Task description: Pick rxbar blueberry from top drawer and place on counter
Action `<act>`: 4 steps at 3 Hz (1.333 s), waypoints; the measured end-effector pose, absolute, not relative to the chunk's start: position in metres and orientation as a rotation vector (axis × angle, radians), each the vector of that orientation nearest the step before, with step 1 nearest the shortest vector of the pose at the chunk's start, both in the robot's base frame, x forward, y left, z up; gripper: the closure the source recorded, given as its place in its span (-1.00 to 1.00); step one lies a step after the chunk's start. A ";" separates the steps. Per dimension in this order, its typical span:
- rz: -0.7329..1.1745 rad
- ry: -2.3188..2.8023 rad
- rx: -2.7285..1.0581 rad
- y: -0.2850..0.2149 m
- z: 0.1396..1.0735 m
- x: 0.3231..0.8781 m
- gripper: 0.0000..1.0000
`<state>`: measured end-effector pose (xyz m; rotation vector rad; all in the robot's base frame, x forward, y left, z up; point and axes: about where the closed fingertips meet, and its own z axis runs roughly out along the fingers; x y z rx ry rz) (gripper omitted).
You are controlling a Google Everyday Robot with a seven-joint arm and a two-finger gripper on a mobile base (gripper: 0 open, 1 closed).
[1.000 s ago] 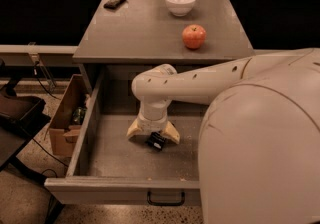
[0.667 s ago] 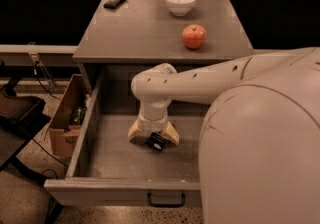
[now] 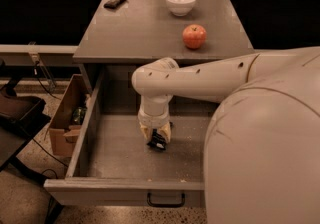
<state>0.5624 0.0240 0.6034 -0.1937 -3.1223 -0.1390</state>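
The top drawer (image 3: 117,155) is pulled open below the counter (image 3: 145,28), with its black handle (image 3: 165,199) on the front panel. My gripper (image 3: 156,139) reaches straight down into the middle of the drawer. Its fingers (image 3: 145,133) are closed around the rxbar blueberry (image 3: 158,143), a small dark bar with white print that shows between and just under the fingertips, at the drawer floor. The white arm (image 3: 210,75) comes in from the right, under the counter's front edge.
On the counter stand a red apple (image 3: 194,36) at the front right, a white bowl (image 3: 180,2) at the back, and a plain black flat bar (image 3: 115,1) at the back left. A cardboard box (image 3: 65,118) sits on the floor left of the drawer.
The gripper's fingers, spread wide around the bar before, have closed in on it. The arm has stayed in the same place in the drawer.
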 end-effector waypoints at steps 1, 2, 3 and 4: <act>-0.172 -3.131 -0.175 0.026 0.604 0.561 1.00; -0.188 -3.164 -0.078 0.032 0.634 0.549 1.00; -0.174 -3.267 0.303 0.049 0.748 0.506 1.00; -0.182 -3.329 0.583 0.063 0.835 0.490 1.00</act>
